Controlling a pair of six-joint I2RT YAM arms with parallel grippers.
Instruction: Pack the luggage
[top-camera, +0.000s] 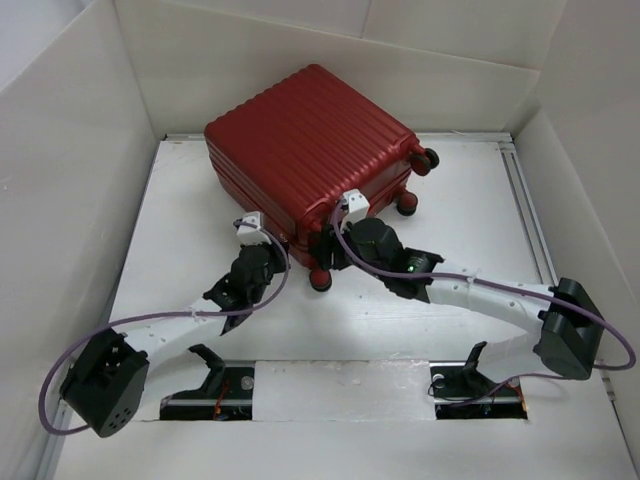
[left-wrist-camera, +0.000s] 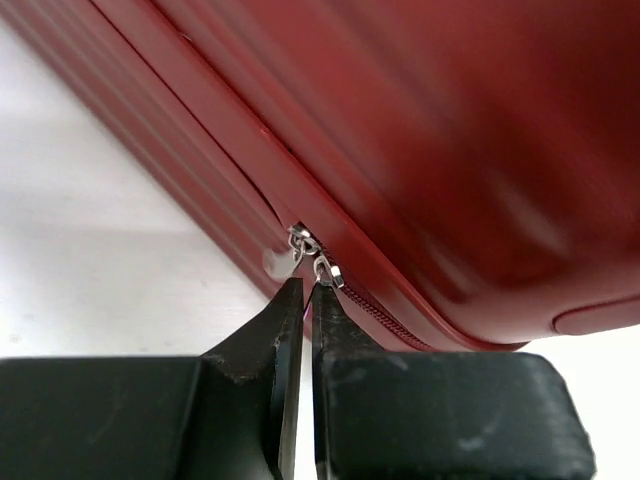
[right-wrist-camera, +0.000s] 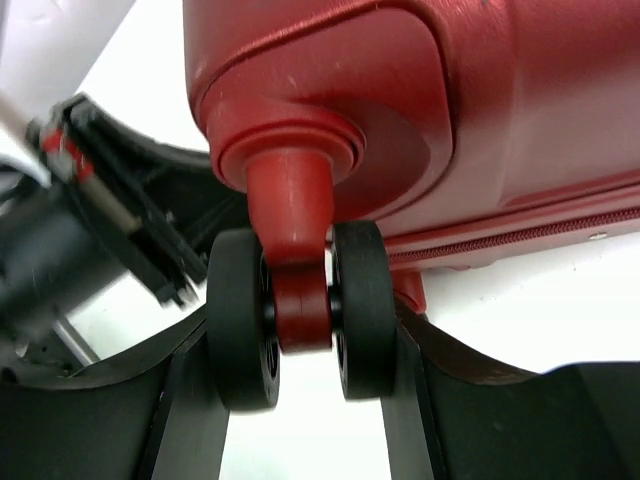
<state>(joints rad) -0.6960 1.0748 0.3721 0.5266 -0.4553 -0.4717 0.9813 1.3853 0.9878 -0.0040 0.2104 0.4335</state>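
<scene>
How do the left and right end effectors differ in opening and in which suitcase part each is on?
The left end effector is nearly shut, the right end effector about half open. The left's tips meet at a zipper pull on the seam; the right clamps a twin wheel. Both work on the suitcase, at its near edge.

luggage (top-camera: 300, 140) 1 | casters (top-camera: 408, 205) seen 3 | zipper pulls (left-wrist-camera: 326, 271) 2 | arms (top-camera: 490, 295) 2

White arm links (top-camera: 480, 295), black joints (top-camera: 105, 385), purple cables (top-camera: 128, 320), black end effector fingers (left-wrist-camera: 260, 340), perhaps scuffed
</scene>
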